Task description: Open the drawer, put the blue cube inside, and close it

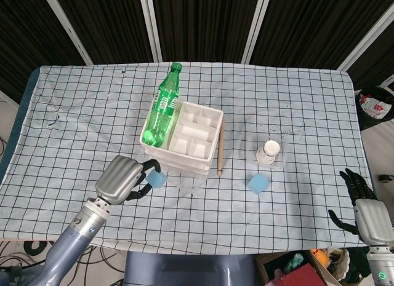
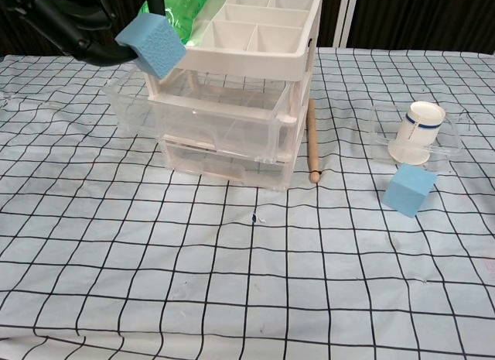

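Chest view: left hand [image 2: 73, 23] grips a blue cube [image 2: 152, 44] raised beside the drawer unit [image 2: 232, 104], above its pulled-out drawer [image 2: 131, 104]. Right hand [image 1: 363, 206] empty, fingers spread, at table edge.

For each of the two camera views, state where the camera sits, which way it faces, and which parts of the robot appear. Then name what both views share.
Head view: high above the near table edge, looking steeply down on the whole table; shows the left hand with its forearm and the right hand.
Chest view: low at the near edge, facing across at the drawer unit; shows only the left hand's fingers.
Shared: held blue cube, drawer unit, green bottle, wooden stick, paper cup, second blue cube.
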`<state>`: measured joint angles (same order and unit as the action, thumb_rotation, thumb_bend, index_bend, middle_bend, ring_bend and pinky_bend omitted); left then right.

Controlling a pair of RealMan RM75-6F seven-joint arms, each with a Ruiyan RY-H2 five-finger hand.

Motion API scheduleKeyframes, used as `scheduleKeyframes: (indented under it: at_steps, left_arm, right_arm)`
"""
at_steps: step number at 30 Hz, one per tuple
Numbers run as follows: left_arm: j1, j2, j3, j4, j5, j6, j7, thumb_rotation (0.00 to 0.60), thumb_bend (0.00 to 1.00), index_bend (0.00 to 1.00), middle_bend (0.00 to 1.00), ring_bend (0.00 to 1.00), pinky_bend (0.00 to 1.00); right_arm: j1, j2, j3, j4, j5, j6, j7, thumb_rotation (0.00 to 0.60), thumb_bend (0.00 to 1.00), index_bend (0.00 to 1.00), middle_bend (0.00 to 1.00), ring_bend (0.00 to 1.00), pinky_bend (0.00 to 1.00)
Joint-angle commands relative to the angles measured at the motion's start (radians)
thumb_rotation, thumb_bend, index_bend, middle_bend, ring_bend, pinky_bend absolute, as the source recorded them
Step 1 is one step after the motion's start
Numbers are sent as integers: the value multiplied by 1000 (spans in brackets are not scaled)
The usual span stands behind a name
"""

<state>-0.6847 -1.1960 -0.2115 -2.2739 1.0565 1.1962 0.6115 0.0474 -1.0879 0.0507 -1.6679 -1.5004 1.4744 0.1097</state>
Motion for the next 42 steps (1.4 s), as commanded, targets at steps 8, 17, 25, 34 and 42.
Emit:
scheduleKeyframes:
  at_steps: [8, 17, 25, 34, 42]
  left_arm:
    - [-122, -138, -76, 150, -212, 13, 95, 600, 305, 447, 995, 963, 895]
    - [-161, -210, -68, 211, -256, 40, 126, 600, 178, 378, 993, 962, 895]
    - [-127, -186, -35, 162, -188, 68, 78, 600, 290, 465, 993, 962, 895]
    - [-25, -93, 82, 64, 19, 97, -15, 600, 387, 636, 999, 964, 904]
    - [33, -30, 189, 62, 107, 71, -41, 600, 400, 666, 998, 965, 904]
  right_arm:
    - [0, 0, 0, 0, 1, -1, 2, 600, 247, 0, 0, 0, 176]
    - [0, 2, 0, 0, 2, -2, 5, 600, 247, 0, 0, 0, 176]
    - [1, 3, 0, 0, 3, -4, 4, 600, 246, 0, 0, 0, 176]
    - [0, 2, 0, -2, 6, -5, -1, 600, 247, 0, 0, 0, 176]
    - [0, 1, 0, -4, 7, -4, -4, 600, 248, 0, 0, 0, 176]
